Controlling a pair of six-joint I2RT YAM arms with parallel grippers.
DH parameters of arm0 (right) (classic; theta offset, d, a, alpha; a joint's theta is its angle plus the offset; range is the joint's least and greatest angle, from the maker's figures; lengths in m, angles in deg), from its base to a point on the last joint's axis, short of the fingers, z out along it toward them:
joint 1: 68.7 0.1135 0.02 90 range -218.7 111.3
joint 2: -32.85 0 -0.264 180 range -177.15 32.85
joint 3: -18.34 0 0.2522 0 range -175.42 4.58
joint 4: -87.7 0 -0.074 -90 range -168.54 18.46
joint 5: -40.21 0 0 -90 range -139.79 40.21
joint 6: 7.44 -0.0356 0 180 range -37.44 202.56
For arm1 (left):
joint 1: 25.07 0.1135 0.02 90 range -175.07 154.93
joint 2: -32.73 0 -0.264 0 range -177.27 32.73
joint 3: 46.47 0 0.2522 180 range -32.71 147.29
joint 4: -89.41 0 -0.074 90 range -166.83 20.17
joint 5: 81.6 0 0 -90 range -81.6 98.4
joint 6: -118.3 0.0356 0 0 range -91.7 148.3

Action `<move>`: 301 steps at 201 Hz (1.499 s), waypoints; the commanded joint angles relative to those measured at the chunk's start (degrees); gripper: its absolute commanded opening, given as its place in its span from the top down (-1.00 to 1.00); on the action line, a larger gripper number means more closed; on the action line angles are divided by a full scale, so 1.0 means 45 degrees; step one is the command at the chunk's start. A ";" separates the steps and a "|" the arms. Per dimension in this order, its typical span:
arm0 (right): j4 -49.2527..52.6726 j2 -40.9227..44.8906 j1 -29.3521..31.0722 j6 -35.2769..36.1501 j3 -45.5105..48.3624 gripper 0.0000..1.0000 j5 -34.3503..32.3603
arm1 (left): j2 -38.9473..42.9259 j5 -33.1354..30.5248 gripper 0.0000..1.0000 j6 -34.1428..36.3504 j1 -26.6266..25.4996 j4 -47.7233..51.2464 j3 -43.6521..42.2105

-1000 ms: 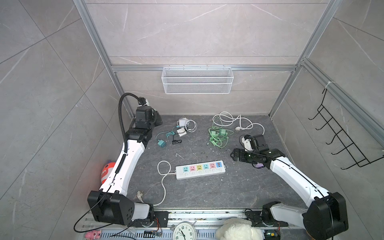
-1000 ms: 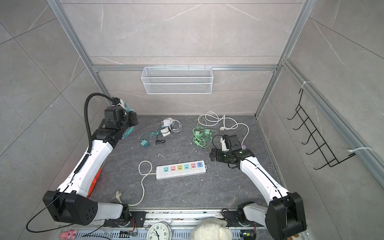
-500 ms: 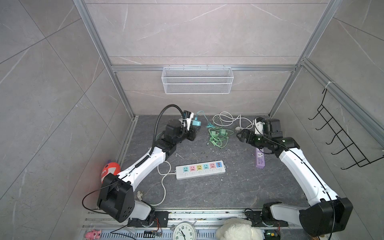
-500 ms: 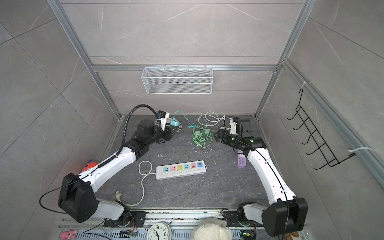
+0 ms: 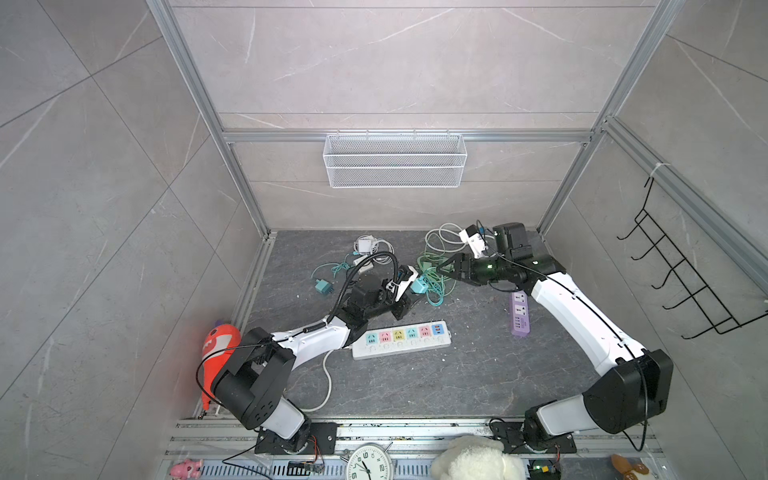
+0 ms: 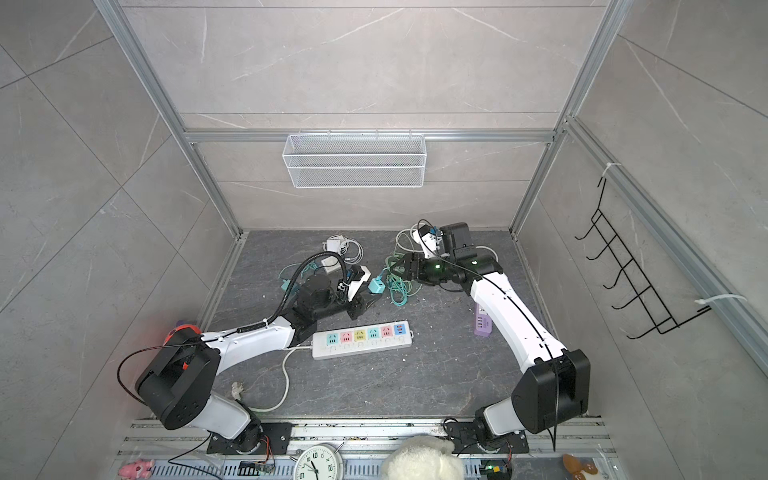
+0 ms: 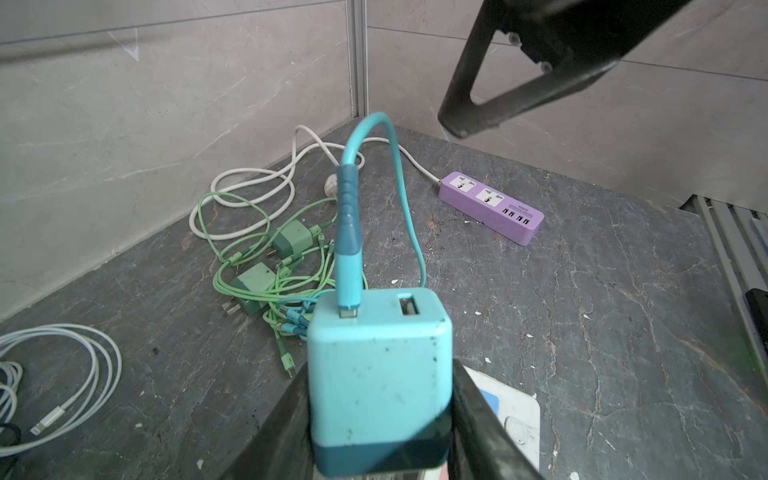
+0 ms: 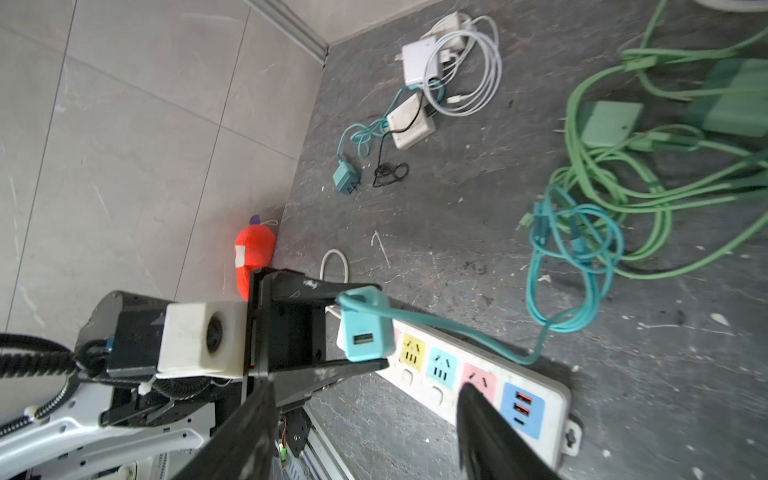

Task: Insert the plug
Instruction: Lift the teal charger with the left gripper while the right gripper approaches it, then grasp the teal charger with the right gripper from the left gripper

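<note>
The left claw (image 8: 365,328) is clamped on the sides of the turquoise plastic cube charger (image 7: 378,365). It holds the charger in the air close to the long white power strip (image 5: 401,338), not in any socket. A turquoise cable (image 7: 348,232) sits in one of the charger's two USB ports and trails off toward the tangle of green cables (image 5: 430,270). The right claw (image 5: 445,268) hangs over that tangle with its jaws apart and nothing between them. To my eye the pick-up is done and this is the hand-over step. The prongs are hidden from me, so I can't say which way they face. The next move, I'd judge, calls for bringing the right claw in to the held charger, closing it there and opening the left claw. The cable needs enough slack that the tangle doesn't drag. On the dark grey stone-look tabletop (image 5: 457,374) I count two power strips: the white one, with five pastel outlets and a blue USB panel, and a short purple power strip (image 5: 519,318). There are two turquoise chargers, the held one and a darker teal charger (image 5: 321,286) lying flat. There are also two green chargers (image 7: 293,243) in the tangle and two white adapters (image 8: 417,58) with coiled leads.
</note>
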 commanded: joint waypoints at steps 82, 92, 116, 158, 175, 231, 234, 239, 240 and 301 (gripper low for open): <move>-0.0003 0.0037 0.1654 0.0052 0.1119 -0.02 -0.2009 | 0.0022 0.0764 0.41 0.0566 0.0055 -0.1421 -0.0463; 0.0178 -0.0189 0.1718 0.0137 0.0850 -0.01 -0.2229 | -0.0005 0.0766 0.41 0.0508 0.0055 -0.1308 -0.0395; 0.0145 -0.0636 0.1962 0.0183 0.0446 -0.01 -0.2616 | -0.0104 0.0782 0.41 0.0446 0.0054 -0.1214 -0.0313; 0.0389 -0.1563 0.2297 0.0309 -0.0531 -0.01 -0.2969 | -0.0135 0.0794 0.41 0.0426 0.0036 -0.0997 -0.0212; 0.0693 -0.1901 0.2543 0.0499 -0.0945 -0.01 -0.3265 | -0.0091 0.0784 0.42 0.0465 0.0035 -0.0837 -0.0168; 0.1268 -0.2320 0.3055 0.0610 -0.1190 -0.01 -0.4066 | 0.0070 0.0635 0.43 0.0582 0.0035 -0.0712 -0.0227; 0.1273 -0.2330 0.3076 0.0610 -0.1149 -0.01 -0.4072 | 0.0070 0.0620 0.43 0.0595 0.0030 -0.0716 -0.0227; 0.1276 -0.2310 0.3076 0.0621 -0.1079 0.00 -0.4073 | 0.0087 0.0636 0.43 0.0612 0.0035 -0.0686 -0.0227; 0.1267 -0.2294 0.3076 0.0625 -0.1062 0.00 -0.4073 | 0.0089 0.0637 0.43 0.0617 0.0035 -0.0693 -0.0227; 0.1125 -0.2285 0.3096 0.0649 -0.0592 0.20 -0.3950 | 0.0188 0.0695 0.43 0.0642 0.0026 -0.0670 -0.0266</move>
